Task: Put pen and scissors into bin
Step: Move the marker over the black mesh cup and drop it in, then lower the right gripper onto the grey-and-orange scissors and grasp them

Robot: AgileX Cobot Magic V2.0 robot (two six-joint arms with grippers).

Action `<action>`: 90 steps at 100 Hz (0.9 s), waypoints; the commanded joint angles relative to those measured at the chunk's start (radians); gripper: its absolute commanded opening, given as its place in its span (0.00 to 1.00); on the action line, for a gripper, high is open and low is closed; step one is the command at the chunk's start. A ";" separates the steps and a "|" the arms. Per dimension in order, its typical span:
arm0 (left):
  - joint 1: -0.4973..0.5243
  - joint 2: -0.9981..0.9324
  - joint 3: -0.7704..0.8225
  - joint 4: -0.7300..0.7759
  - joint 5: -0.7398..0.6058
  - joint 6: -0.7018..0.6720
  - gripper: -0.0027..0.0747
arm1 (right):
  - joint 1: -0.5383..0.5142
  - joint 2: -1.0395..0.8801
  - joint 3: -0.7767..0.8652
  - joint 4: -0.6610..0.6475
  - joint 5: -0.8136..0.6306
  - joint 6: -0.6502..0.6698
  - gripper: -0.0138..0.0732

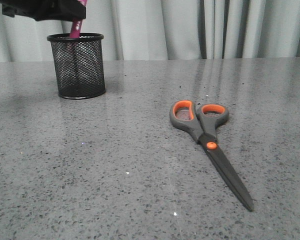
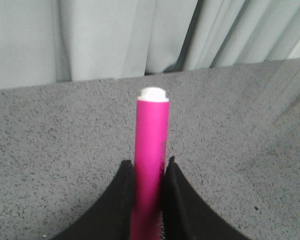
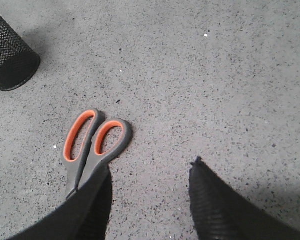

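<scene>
Two items to bin: one is in hand over the cup, one lies loose on the table.
Pen: your left gripper (image 2: pixel 149 200) is clenched on the slim magenta-pink pen with a white cap end (image 2: pixel 152 150); both black fingers press its barrel, white end up.
Pen position: in the front view the pink shaft (image 1: pixel 76 28) drops from the gripper body to the rim of the small round black wire-mesh cup (image 1: pixel 78 67), at about 10 o'clock on the table. I judge the lower end is just inside the mouth; the mesh hides how deep.
Why held so: an upright grip, high on the barrel, keeps the fingers above the rim so the pen can fall straight in.
Scissors: large dark grey scissors with orange-lined loops and an orange pivot dot (image 1: pixel 205 142) lie flat at about 3 o'clock from table centre, loops toward the curtain, blades pointing to the near edge, well apart from the cup.
Right gripper: your right gripper (image 3: pixel 147 172) hangs above the table with jaws spread and nothing between them; one finger overlaps the scissors (image 3: pixel 92 145) in the wrist view, but I cannot tell whether it touches them.
Table: grey speckled stone top (image 1: pixel 115 175).
Step, as I judge it: release the pen, then go for the scissors.
Risk: flat blades give little to pinch.
</scene>
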 commanded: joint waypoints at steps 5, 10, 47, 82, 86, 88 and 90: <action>-0.008 -0.036 -0.030 -0.057 0.075 0.008 0.12 | 0.001 0.001 -0.035 -0.019 -0.067 -0.008 0.52; -0.008 -0.036 -0.030 -0.057 0.080 0.008 0.23 | 0.001 0.001 -0.035 -0.019 -0.067 -0.008 0.52; -0.006 -0.253 -0.030 -0.051 0.120 0.006 0.60 | 0.074 0.021 -0.190 0.003 -0.003 -0.172 0.53; -0.006 -0.762 -0.022 0.191 0.082 -0.145 0.56 | 0.342 0.330 -0.405 -0.069 0.214 -0.205 0.55; -0.006 -0.814 -0.015 0.230 0.060 -0.180 0.56 | 0.344 0.365 -0.415 -0.069 0.251 -0.193 0.58; -0.006 -0.843 -0.011 0.251 0.048 -0.192 0.56 | 0.344 0.385 -0.423 -0.069 0.268 -0.178 0.60; -0.006 -0.871 -0.005 0.268 0.035 -0.207 0.56 | 0.344 0.404 -0.430 -0.069 0.285 -0.164 0.62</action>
